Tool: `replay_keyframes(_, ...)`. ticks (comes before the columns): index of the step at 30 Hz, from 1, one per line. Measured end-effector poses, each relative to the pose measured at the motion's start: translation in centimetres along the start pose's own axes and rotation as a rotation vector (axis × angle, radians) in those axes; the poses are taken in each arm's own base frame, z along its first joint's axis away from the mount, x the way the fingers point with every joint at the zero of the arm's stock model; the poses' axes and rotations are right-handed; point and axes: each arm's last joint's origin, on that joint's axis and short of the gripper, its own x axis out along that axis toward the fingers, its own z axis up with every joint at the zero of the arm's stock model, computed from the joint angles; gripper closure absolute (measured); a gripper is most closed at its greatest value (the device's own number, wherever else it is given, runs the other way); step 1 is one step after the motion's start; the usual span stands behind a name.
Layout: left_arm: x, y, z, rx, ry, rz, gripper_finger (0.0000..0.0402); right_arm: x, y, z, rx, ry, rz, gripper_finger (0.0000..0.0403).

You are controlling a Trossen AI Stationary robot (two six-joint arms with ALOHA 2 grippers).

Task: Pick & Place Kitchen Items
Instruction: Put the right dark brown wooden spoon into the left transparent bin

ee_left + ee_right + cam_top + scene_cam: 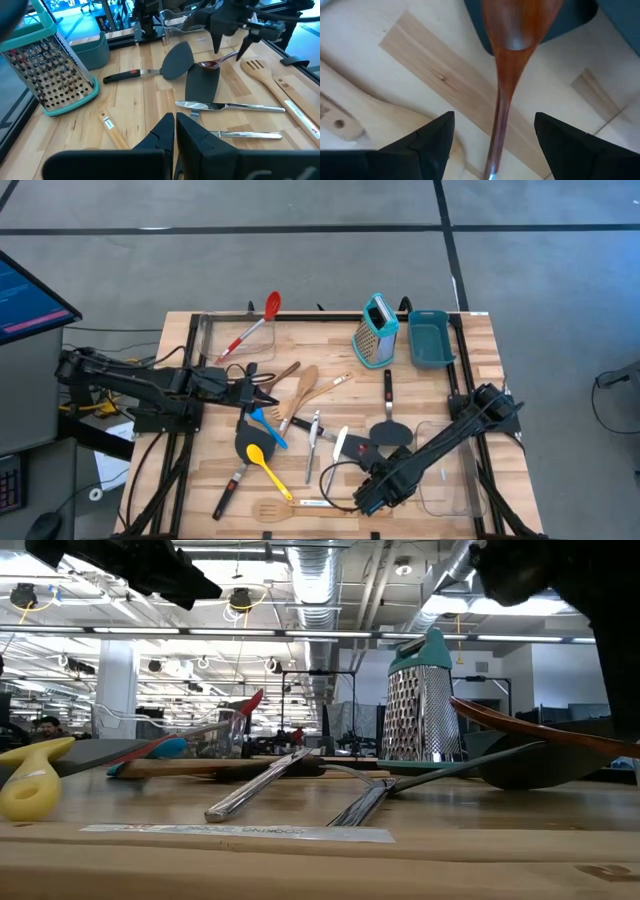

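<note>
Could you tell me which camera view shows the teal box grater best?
The low view: the box grater stands upright, side-on, its perforated face and teal handle clear. The high view shows it from above; the left wrist view crops its top; the right wrist view misses it.

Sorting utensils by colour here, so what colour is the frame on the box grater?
Teal, around a perforated metal body. The box grater shows best in the low view.

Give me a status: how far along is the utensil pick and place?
Early. Done: only the red spoon sits in a clear container. In hand: right gripper, jaws open, straddles a dark wooden spoon. Left: grater, spatulas and cutlery lie on the table. Left gripper is shut and empty.
</note>
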Motion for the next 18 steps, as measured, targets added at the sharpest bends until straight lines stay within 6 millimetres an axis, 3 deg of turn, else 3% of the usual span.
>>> replay_keyframes(5, 0.0, 0.0, 0.0, 0.0, -0.001, -0.002, 0.0398, 1.5, -0.3, -0.2, 0.001, -0.001, 0.012, 0.0133)
replay_keyframes(11, 0.0, 0.0, 0.0, -0.001, -0.002, -0.004, 0.0398, 1.9, -0.4, -0.3, 0.002, -0.001, 0.009, 0.0141)
replay_keyframes(18, 0.0, 0.0, 0.0, -0.001, -0.002, -0.003, 0.0398, 1.9, -0.4, -0.3, -0.005, -0.001, 0.01, 0.0214)
